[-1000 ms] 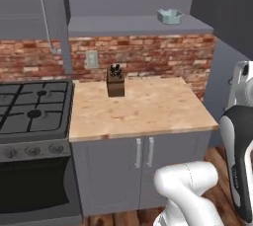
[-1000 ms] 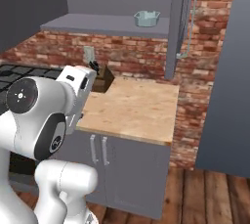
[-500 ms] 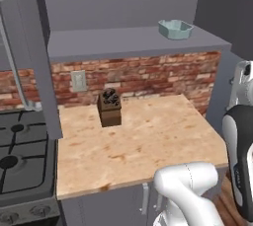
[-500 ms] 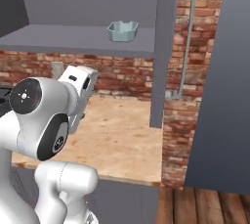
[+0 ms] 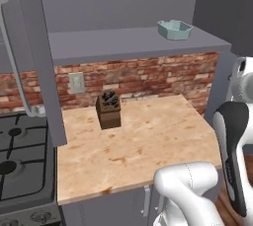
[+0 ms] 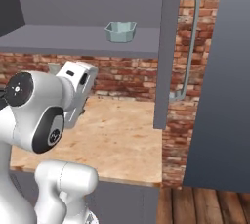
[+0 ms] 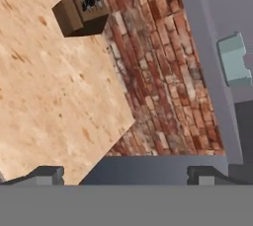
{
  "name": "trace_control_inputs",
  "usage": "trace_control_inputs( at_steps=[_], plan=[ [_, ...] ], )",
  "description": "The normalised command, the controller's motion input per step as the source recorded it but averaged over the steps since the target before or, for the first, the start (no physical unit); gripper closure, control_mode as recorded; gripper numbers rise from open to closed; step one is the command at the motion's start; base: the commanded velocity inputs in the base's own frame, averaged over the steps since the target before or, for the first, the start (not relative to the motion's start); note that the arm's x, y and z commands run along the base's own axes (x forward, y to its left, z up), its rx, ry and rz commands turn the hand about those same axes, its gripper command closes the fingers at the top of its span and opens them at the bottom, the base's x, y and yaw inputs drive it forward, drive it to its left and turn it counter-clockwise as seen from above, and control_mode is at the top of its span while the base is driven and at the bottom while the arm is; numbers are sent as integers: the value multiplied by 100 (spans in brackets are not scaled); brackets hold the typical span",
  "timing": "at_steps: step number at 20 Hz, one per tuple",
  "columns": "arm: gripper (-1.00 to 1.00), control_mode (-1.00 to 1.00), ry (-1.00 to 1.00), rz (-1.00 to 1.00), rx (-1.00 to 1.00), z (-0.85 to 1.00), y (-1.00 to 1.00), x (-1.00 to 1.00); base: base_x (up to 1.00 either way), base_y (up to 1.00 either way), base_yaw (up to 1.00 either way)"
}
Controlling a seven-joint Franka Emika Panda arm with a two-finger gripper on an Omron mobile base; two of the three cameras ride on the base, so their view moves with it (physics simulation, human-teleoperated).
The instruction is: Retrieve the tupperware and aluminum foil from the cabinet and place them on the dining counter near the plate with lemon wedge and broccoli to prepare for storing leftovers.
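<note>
Light: even, soft, moderately bright; source not visible
Shadows: faint; underside of the grey shelf (image 5: 133,42) reads darker, brick wall (image 5: 148,79) beneath it slightly dimmed
Glare: slight sheen on the white arm (image 6: 44,115), wood worktop (image 5: 143,146) matte
Sharpness: base views reasonably crisp; hand view soft, brick joints smeared, knife block (image 7: 81,10) blurry
Distortion: hand view tilted; edge lines straight
Noise: slight blockiness

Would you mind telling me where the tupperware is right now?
The tupperware sits on the cabinet shelf, near its right end in the left base view, above the brick wall.
</note>
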Motion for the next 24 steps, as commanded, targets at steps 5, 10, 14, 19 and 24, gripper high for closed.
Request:
trace_control_inputs(
  at_steps=[5,10,14,19,24],
  plan=[
    [-100,-100,0,-13,0,51,8,0,0,0,0],
    [-100,-100,0,-17,-3,52,14,13,0,0,0],
    [-100,-100,-3,-27,3,20,16,16,0,0,0],
    [-100,-100,-18,-29,35,1,0,1,0,0,0],
    [-100,-100,-26,-29,50,4,1,1,0,0,0]
  ],
)
